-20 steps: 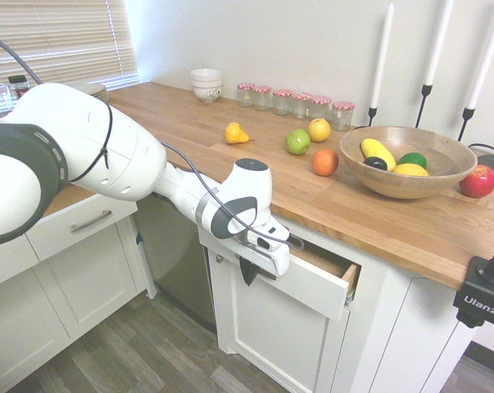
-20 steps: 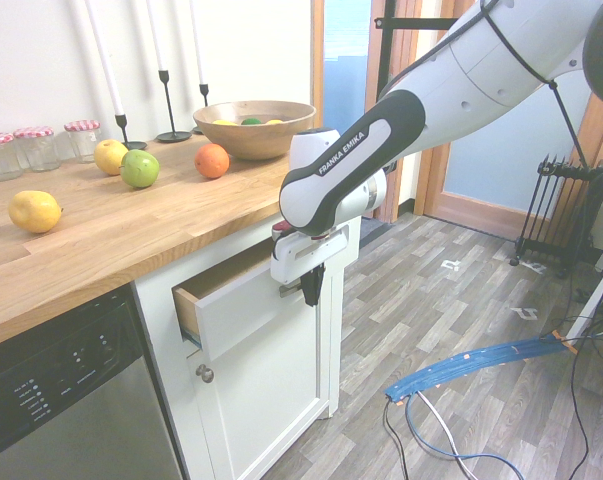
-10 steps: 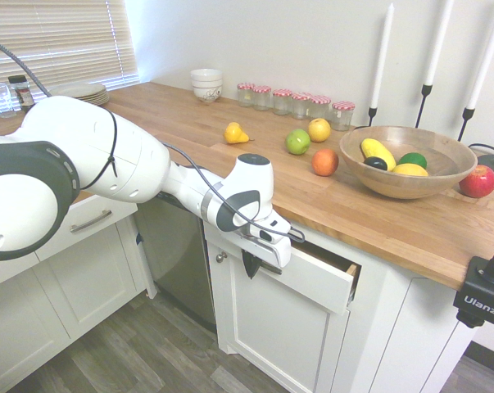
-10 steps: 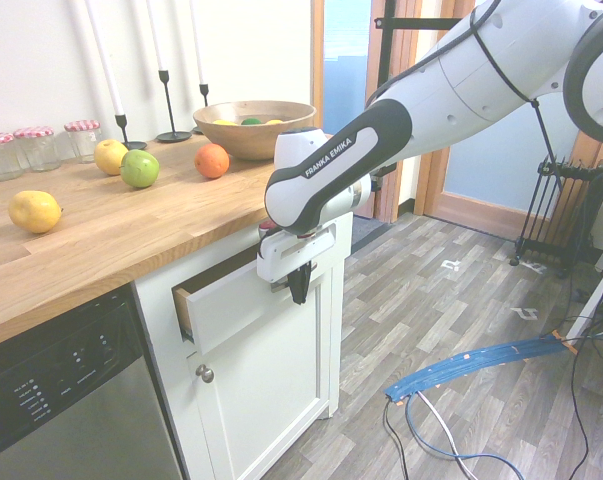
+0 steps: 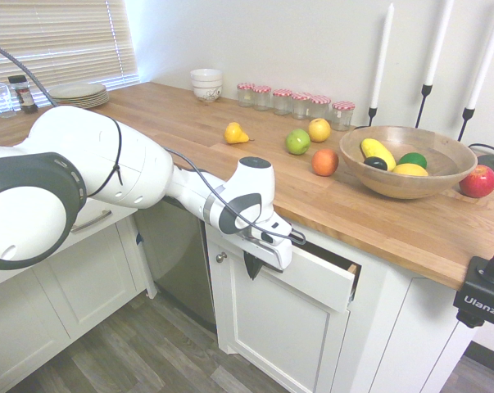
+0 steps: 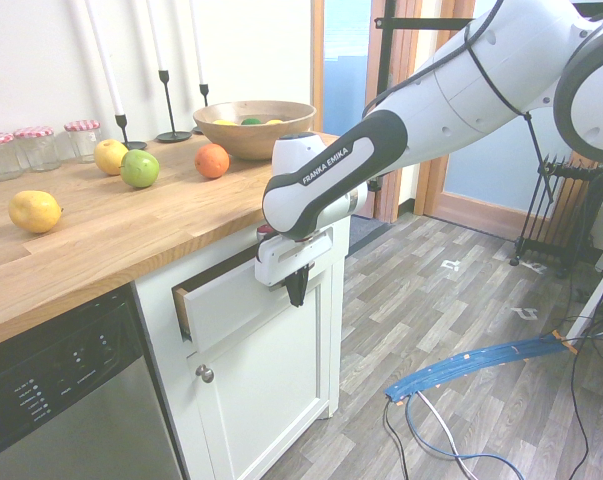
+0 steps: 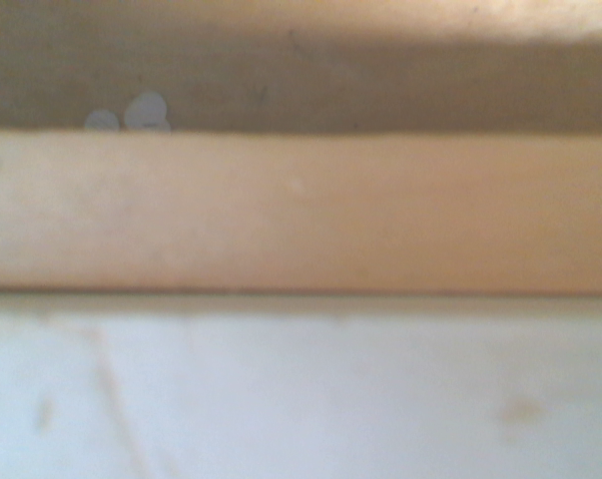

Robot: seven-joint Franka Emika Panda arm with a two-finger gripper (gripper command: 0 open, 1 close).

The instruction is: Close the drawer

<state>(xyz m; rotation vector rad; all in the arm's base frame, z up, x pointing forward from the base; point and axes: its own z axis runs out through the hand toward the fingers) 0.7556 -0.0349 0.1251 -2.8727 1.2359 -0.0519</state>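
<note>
The drawer (image 5: 319, 281) stands partly open beneath the edge of the wooden countertop (image 5: 378, 233), above a white cabinet door (image 5: 279, 327). The gripper (image 5: 253, 266) is pointed downward at the drawer's white front, its fingers closed together; whether they touch the bar handle I cannot tell. A few small pale round objects (image 7: 145, 110), blurred, lie inside the drawer. On the countertop, an orange (image 5: 324, 162) sits near a wooden bowl (image 5: 407, 182) of fruit.

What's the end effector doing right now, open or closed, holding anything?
End effector: closed, pointing down at the front of the partly open drawer; whether it grips the handle can't be told.
</note>
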